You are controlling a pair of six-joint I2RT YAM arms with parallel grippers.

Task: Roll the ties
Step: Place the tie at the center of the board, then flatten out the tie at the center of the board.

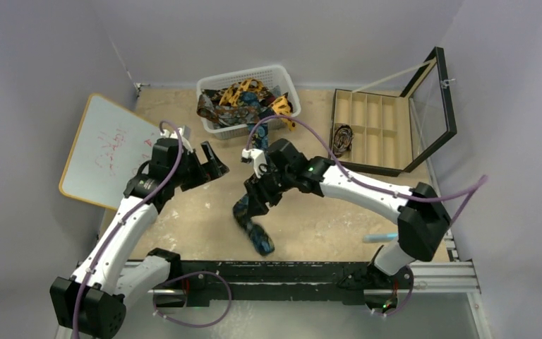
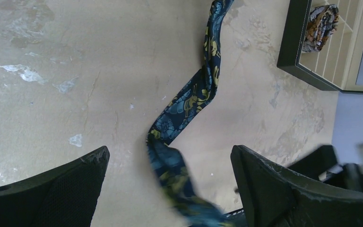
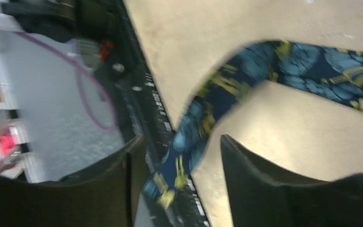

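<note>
Right gripper (image 3: 182,142): black fingers partly apart with the navy tie (image 3: 312,66) running through the gap; the blurred wrist view does not show whether they pinch it or only straddle it
Right gripper's place: well above the middle of the table (image 1: 324,226), seen from above at (image 1: 253,201), tip turned down toward the near edge
Left gripper (image 2: 170,150): fingers spread wide and holding nothing; it hangs above the table just left of the right gripper, at (image 1: 215,161) in the top view
Navy tie on the table: dark navy with blue and gold print (image 1: 254,229); its near stretch is still moving, blurred, below the right gripper, and the left wrist view shows the rest winding in a loose S over the bare surface (image 2: 189,97)
Other ties (image 1: 243,99): a tangled heap, orange-yellow and dark brown among them, in the white mesh basket (image 1: 247,74) at the far edge
Rolled tie (image 1: 342,138): sits in the left end compartment of the black box (image 1: 370,120), lid propped open, at the far right
Whiteboard (image 1: 109,152): at the left edge, beside the left arm
</note>
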